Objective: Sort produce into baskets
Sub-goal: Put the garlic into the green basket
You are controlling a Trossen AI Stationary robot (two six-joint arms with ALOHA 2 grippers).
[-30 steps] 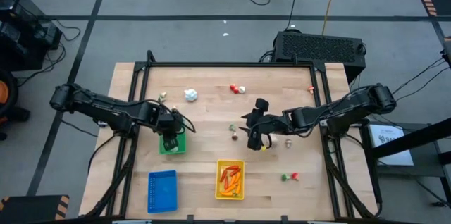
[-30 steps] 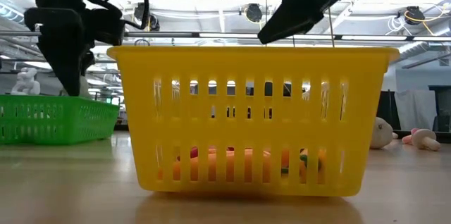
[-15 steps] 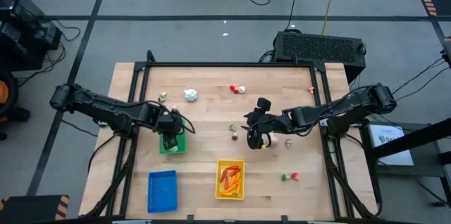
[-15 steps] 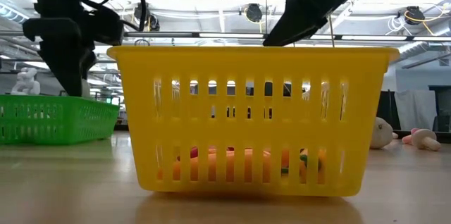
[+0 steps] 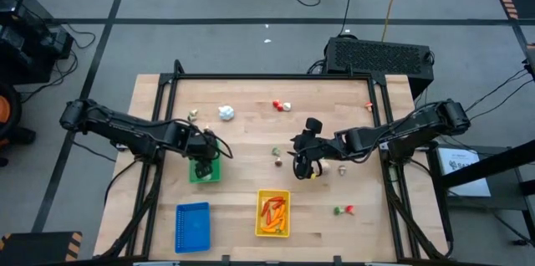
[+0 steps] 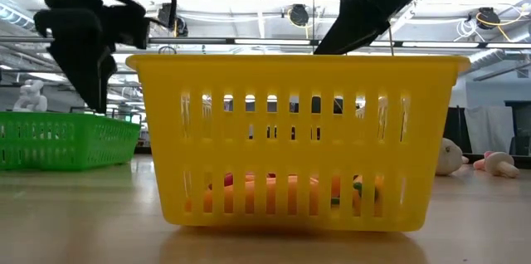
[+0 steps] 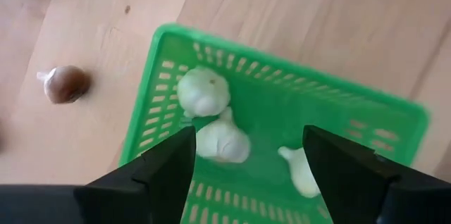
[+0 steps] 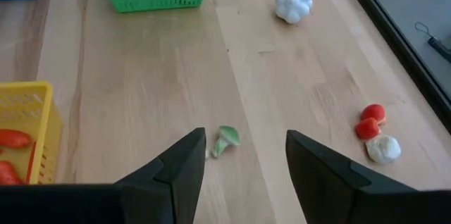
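My left gripper (image 5: pixel 203 162) hangs open and empty over the green basket (image 5: pixel 206 173). In its wrist view the gripper (image 7: pixel 246 146) looks down on three white bulbs (image 7: pixel 203 91) lying on the floor of the green basket (image 7: pixel 169 48). My right gripper (image 5: pixel 303 163) is open and empty at mid-table. In its wrist view the gripper (image 8: pixel 245 135) is high over the table, with a small green piece (image 8: pixel 225 139) on the wood beyond its fingertips. The yellow basket (image 5: pixel 272 213) holds orange and red pieces. The blue basket (image 5: pixel 192 226) stands near the front left.
Loose produce lies on the wood: a white bulb (image 5: pixel 226 113), red and white pieces (image 5: pixel 282 105), a brown mushroom (image 7: pixel 65 84), a piece (image 5: pixel 341 168) by my right gripper, and a red and green pair (image 5: pixel 343 210) at the front right. The yellow basket (image 6: pixel 290 131) fills the low view.
Both grippers have shifted slightly toward the table's right edge; the left has opened wider and the right has stayed part open. A white bulb has gone from my left gripper into the green basket; the baskets and the other produce have stayed where they were.
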